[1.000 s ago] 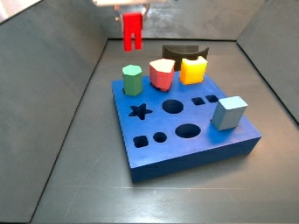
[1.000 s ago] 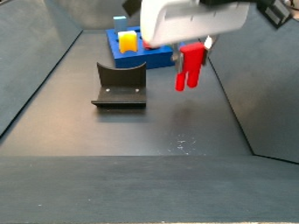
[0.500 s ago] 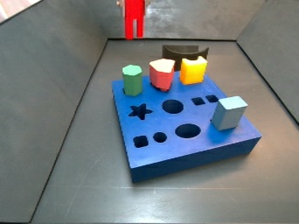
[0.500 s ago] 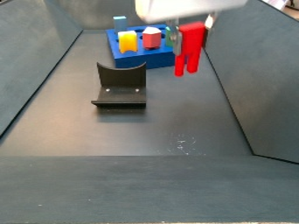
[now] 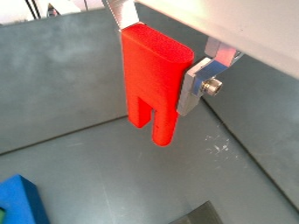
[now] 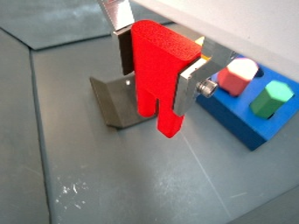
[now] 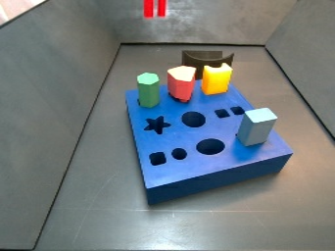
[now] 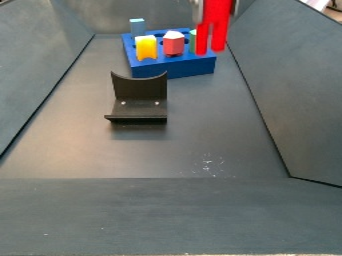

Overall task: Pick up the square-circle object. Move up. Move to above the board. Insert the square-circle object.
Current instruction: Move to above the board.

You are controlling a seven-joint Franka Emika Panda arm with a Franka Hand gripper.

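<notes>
Wrist views both show the gripper (image 5: 162, 68) clamped on the square-circle object (image 5: 156, 80), its 2 silver fingers (image 6: 194, 77) pressing opposite faces, notched end pointing down, well above the dark floor (image 6: 70, 131). One side view catches only the red piece's lower end at the top edge (image 7: 155, 9). The board (image 7: 210, 147) sits on the floor, with the fixture (image 8: 136, 97) nearby.

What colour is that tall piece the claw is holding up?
Bright red: the square-circle object in the gripper, raised off the floor, shows best in a wrist view.
</notes>
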